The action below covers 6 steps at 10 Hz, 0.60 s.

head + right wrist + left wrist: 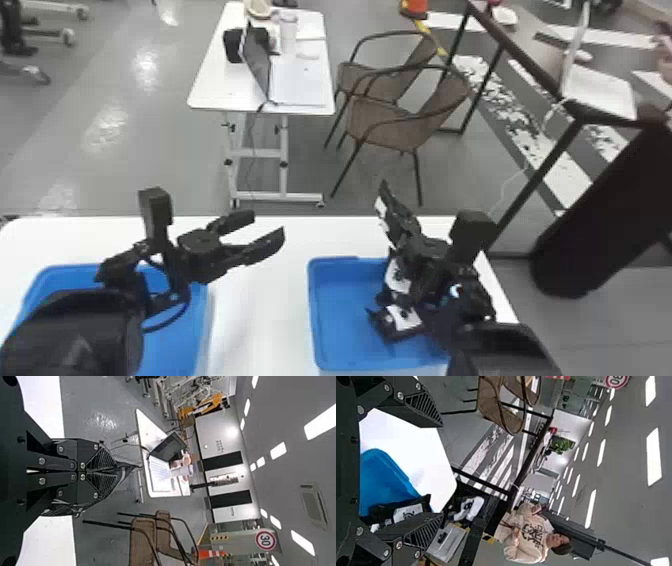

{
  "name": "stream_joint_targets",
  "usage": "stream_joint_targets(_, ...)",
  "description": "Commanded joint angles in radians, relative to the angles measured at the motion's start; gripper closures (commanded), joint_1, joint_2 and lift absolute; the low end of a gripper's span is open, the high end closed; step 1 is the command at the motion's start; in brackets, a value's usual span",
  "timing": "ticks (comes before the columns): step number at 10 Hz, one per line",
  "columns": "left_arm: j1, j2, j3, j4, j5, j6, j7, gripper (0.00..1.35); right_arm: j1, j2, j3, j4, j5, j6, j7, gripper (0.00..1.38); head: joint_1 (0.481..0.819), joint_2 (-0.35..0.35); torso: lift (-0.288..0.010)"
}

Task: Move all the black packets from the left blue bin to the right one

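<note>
Left of centre, we keep our left hand (267, 224) wide; right of centre, our right hand (401, 217) pinches a black packet (381, 206) near the right blue bin (313, 312), where another (404, 319) lies.

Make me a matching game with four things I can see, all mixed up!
Things:
1. left gripper
2. right gripper
3. right bin
4. nearer chair

What they're like:
A. blue
B. fingers shut on a black packet
C. brown
D. fingers wide apart

Right pairs: 1-D, 2-B, 3-A, 4-C
</note>
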Motion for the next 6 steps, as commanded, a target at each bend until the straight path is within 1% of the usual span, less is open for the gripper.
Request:
stream_joint_targets(1, 0.071, 0.024, 0.065, -0.112, -0.009, 0.042, 0.0, 0.25, 0.056, 0.0, -0.023, -0.05, 0.003, 0.064, -0.004, 1.28, 0.695, -0.182, 0.0)
stream_joint_targets(2, 0.112, 0.031, 0.12, -0.171, -0.026, 0.074, 0.0, 0.25, 0.093, -0.002, -0.024, -0.073, 0.001, 0.098, -0.004, 1.28, 0.695, -0.169, 0.0)
stream_joint_targets(3, 0.146, 0.031, 0.178, -0.207, -0.037, 0.094, -0.002, 0.25, 0.11, -0.002, -0.021, -0.067, -0.009, 0.116, -0.004, 1.28, 0.695, -0.159, 0.0)
stream_joint_targets(4, 0.169, 0.034, 0.219, -0.23, -0.037, 0.109, -0.008, 0.25, 0.118, -0.002, -0.012, -0.059, -0.017, 0.124, -0.004, 1.28, 0.695, -0.129, 0.0)
stream_joint_targets(6, 0.181, 0.04, 0.258, -0.27, -0.05, 0.137, -0.012, 0.25, 0.133, -0.002, 0.011, -0.064, -0.046, 0.161, -0.004, 1.28, 0.695, -0.066, 0.0)
